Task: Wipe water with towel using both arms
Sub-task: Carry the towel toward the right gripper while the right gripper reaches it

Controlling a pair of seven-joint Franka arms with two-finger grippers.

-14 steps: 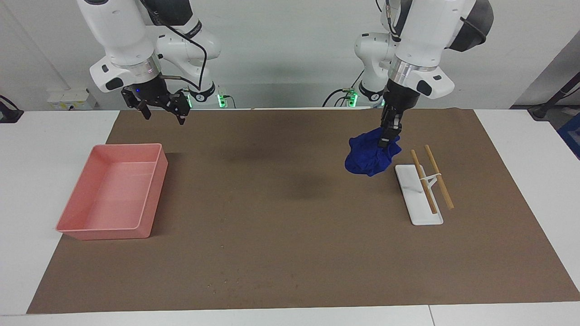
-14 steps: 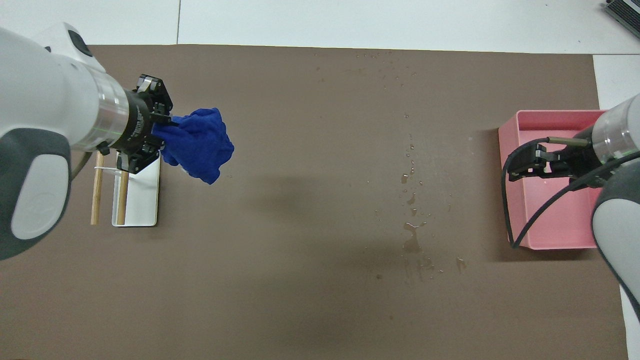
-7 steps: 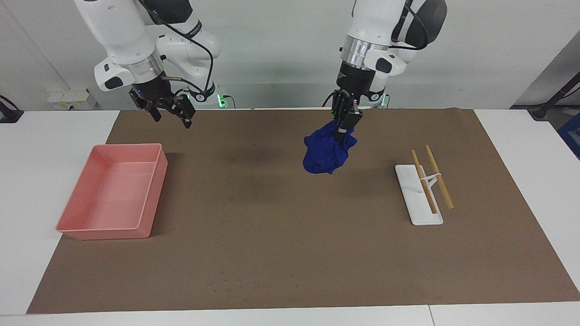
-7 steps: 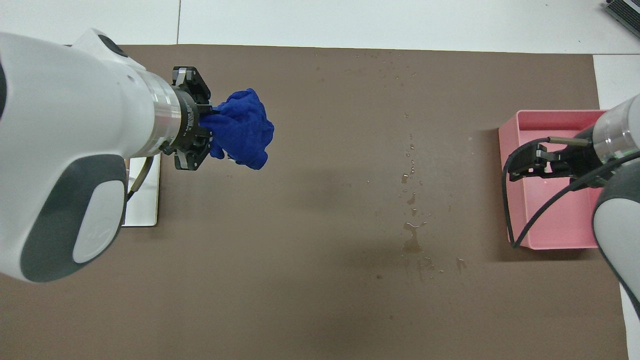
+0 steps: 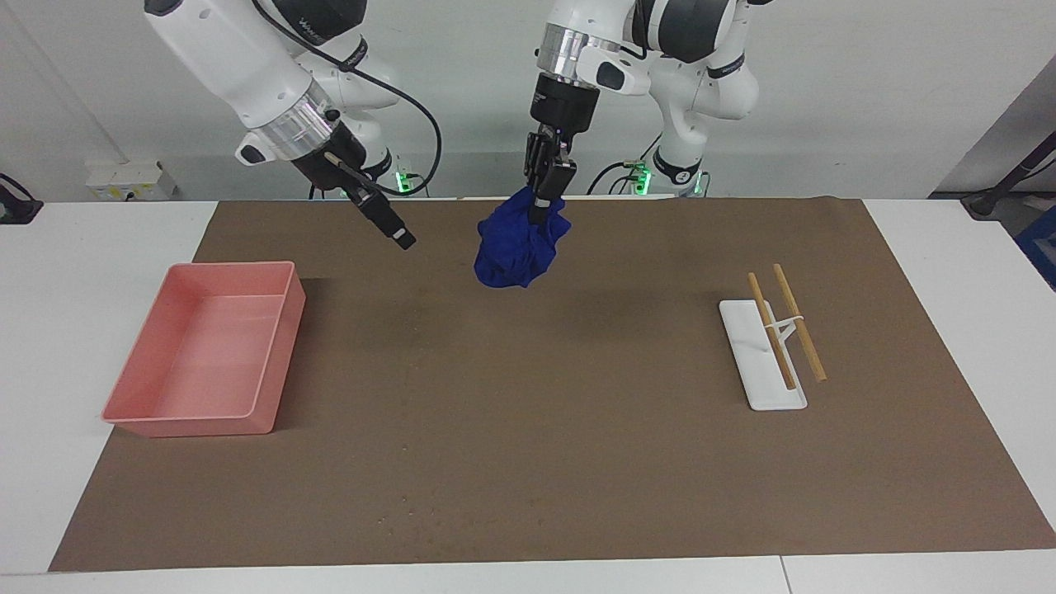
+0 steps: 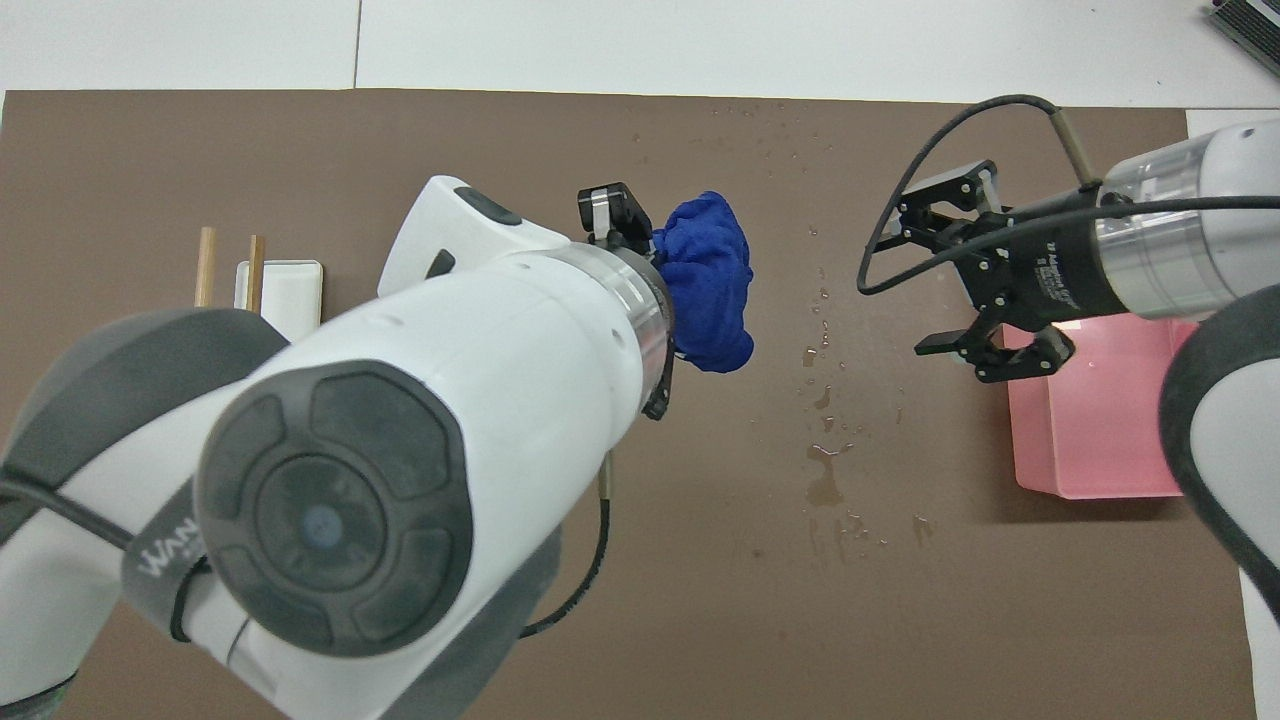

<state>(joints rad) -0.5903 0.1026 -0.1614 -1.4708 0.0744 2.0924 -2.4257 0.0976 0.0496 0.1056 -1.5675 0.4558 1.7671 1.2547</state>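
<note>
Over the middle of the brown mat (image 5: 577,429), the left gripper (image 5: 544,198) now hangs with the blue towel (image 5: 520,243) pinched between its fingertips, the wrinkled bundle dangling clear of the mat; a second ago that arm held it up beside the white rack (image 5: 763,355) at its own end of the table, and it has since carried it toward the centre. From above, the towel (image 6: 710,280) sits just short of the trail of water drops (image 6: 825,470) that runs across the mat (image 6: 400,130). The right gripper (image 6: 945,270) has also moved: earlier it hovered over the pink tray (image 5: 206,355), and now it is out over the mat between tray and towel, pointing toward the towel, its two fingers spread wide with nothing between them. In the facing view the same gripper (image 5: 402,238) slants down from its arm, apart from the cloth. Tray (image 6: 1090,440) and rack (image 6: 285,295) lie where they were. Counted: two arms, one towel, one pink tray, one white rack carrying two wooden rods (image 5: 799,322), and one mat.
</note>
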